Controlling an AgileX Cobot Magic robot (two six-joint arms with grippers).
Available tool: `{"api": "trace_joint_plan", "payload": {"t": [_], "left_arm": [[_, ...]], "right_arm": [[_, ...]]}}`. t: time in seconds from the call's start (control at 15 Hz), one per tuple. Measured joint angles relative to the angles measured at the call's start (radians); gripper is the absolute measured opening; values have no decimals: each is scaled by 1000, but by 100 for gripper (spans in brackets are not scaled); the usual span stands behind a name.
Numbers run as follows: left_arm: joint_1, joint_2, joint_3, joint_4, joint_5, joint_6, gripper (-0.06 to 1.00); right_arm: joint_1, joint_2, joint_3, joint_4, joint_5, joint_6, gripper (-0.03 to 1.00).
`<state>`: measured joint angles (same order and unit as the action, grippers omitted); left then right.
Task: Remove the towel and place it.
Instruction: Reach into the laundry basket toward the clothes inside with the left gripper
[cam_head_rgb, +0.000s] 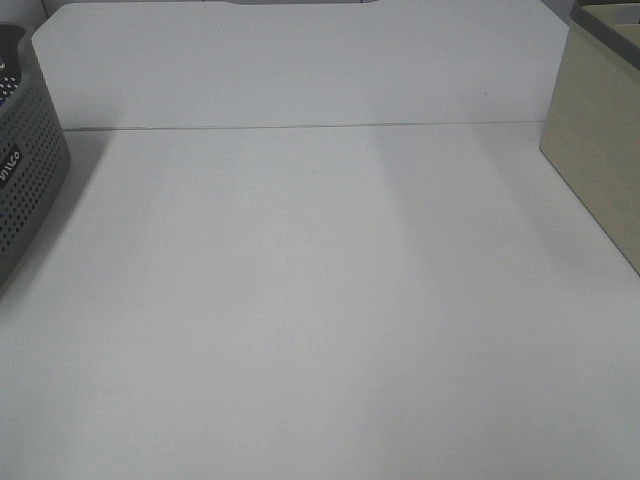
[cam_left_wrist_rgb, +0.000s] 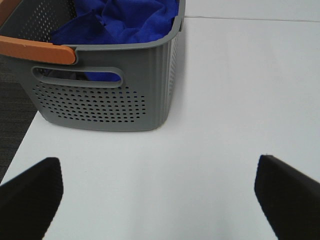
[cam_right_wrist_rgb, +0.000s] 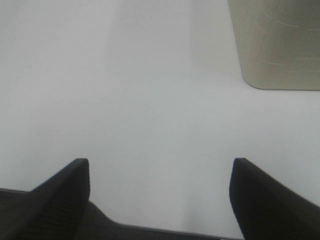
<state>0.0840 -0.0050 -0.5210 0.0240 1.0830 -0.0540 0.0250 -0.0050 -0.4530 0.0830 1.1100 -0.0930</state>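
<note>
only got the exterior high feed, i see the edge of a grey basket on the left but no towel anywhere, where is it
observer: The towel is inside the basket, bunched up. The left wrist view shows its blue folds reaching the rim.
operator: anything gripping it
observer: No. The left gripper is open over bare table, short of the basket, and holds nothing.
operator: and the other side
observer: The right gripper is open too, over bare table with the beige box ahead of it. There is nothing between its fingers.
</note>
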Motion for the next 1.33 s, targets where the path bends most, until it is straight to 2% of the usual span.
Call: {"api": "trace_joint_plan", "payload": {"t": [1.33], "left_arm": [[0, 0, 0, 0, 0, 0, 99]], "right_arm": [[0, 0, 0, 0, 0, 0, 76]]}}
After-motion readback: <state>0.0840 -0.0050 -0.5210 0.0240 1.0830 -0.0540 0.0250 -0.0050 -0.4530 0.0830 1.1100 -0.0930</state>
